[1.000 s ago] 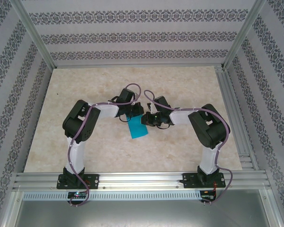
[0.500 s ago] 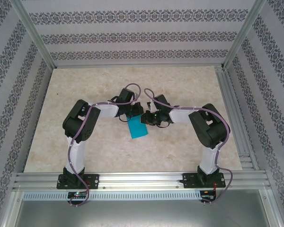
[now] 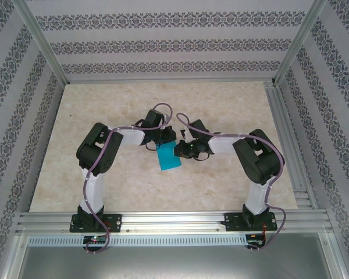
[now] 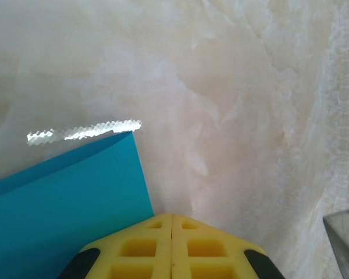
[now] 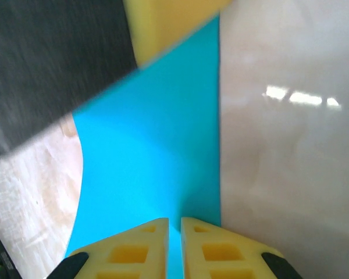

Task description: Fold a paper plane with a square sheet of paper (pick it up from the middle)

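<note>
Two grippers sit at the turquoise paper sheet (image 5: 157, 151) above the marbled table (image 4: 250, 87); left gripper (image 4: 172, 218) pads pressed together at one edge; right gripper (image 5: 174, 224) slightly open over the sheet.

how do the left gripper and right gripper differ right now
The left gripper has its jaws pressed together with no gap; the right gripper shows a thin slit with blue in it. The square sheet of paper lies off to one side of the left gripper but spreads straight ahead of the right gripper. Both have yellow fingers and sit at the sheet; whether either pinches it is unclear.
</note>
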You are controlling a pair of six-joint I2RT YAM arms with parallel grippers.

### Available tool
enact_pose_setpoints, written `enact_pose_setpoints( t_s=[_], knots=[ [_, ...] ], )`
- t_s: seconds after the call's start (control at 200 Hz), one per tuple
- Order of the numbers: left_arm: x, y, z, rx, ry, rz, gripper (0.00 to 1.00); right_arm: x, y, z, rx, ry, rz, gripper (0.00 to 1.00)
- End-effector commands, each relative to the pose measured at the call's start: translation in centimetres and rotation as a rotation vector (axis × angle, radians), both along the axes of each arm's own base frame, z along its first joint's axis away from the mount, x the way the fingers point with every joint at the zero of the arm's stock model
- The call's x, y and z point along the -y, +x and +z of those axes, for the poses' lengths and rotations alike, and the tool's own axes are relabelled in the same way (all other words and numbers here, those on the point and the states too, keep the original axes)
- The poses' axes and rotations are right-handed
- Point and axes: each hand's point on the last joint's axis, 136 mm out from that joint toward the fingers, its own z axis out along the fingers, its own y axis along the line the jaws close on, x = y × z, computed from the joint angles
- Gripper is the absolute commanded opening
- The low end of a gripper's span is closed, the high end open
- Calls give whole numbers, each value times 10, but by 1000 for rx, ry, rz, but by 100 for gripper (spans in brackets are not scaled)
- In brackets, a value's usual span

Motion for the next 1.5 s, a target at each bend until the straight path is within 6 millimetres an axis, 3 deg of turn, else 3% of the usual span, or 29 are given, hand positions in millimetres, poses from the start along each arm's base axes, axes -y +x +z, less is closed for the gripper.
enact_pose_setpoints(
  t_s=[0.0,0.28,0.41,0.49,0.654,0.749,0.839,1.034,1.254,1.494],
  knots=[
    [-31,-17,-49,-92,116,42,7,12,-40,-13,-102,-64,52,15],
    [-37,-24,-59,-109,129,47,7,24,-70,-23,-153,-114,61,15],
    [-37,-24,-59,-107,126,45,7,30,-73,-19,-141,-111,41,15],
    [-36,-23,-58,-107,122,42,7,23,-65,-2,-95,-67,37,15],
    [-35,-24,-54,-104,116,36,7,7,-28,57,75,47,8,16],
    [-33,-22,-49,-97,107,32,7,4,-8,66,116,56,-20,16],
    [-31,-21,-45,-93,98,24,7,0,4,56,106,32,-29,15],
    [-24,-17,-33,-79,73,2,8,-10,8,27,45,-5,-12,15],
    [-8,-7,3,-21,12,-68,10,7,-1,-11,-18,-90,-26,13],
    [5,-7,34,17,-64,-124,13,24,-13,-33,-72,-131,-35,13]
  ],
)
